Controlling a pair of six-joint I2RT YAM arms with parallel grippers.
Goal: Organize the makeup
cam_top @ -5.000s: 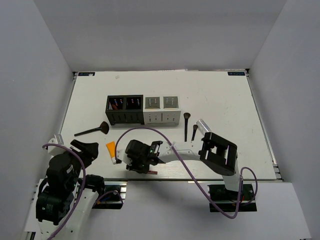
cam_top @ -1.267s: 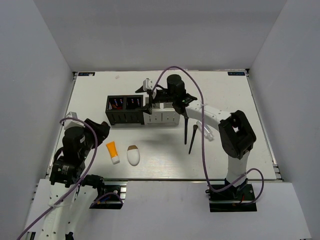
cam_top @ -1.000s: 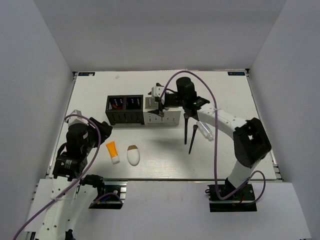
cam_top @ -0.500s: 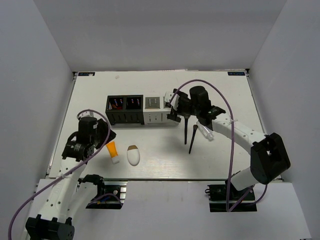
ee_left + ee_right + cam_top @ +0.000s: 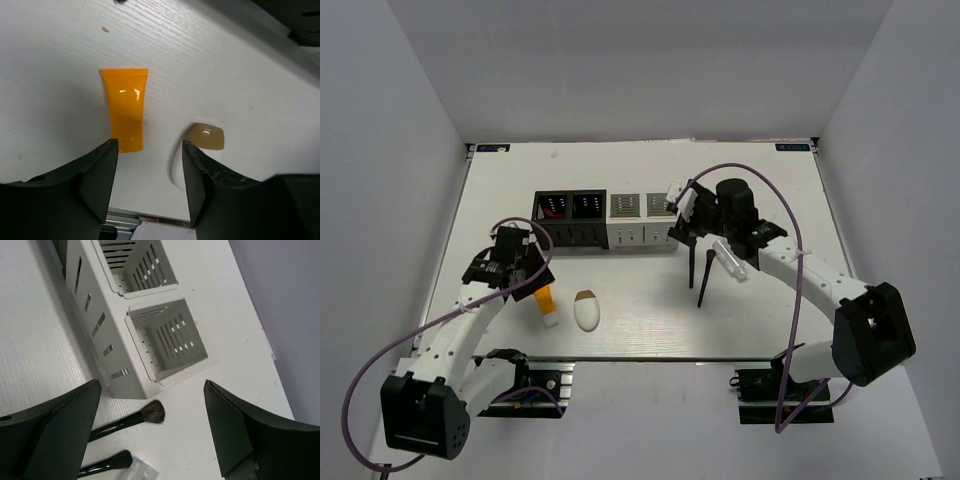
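- Peering down from the wrist, the right gripper point(image 5: 150, 387), spread wide and holding nothing, faces the grey-white organizer point(image 5: 135, 340); this view shows its slotted inner walls.
- The left gripper point(image 5: 148, 146), partly open and bare, hangs over the desk point(image 5: 240, 75). The orange tube point(image 5: 125, 107) lies ahead of one finger, the white egg-shaped piece point(image 5: 204, 139) beside the other.
- Two black brushes point(image 5: 127, 422) and the clear bottle point(image 5: 142, 473) lie between the right gripper's fingers.

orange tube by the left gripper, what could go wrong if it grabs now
The open left gripper is off-centre: the orange tube lies near one finger, which may land on it. The other finger is close to the egg-shaped piece and could nudge it rolling.
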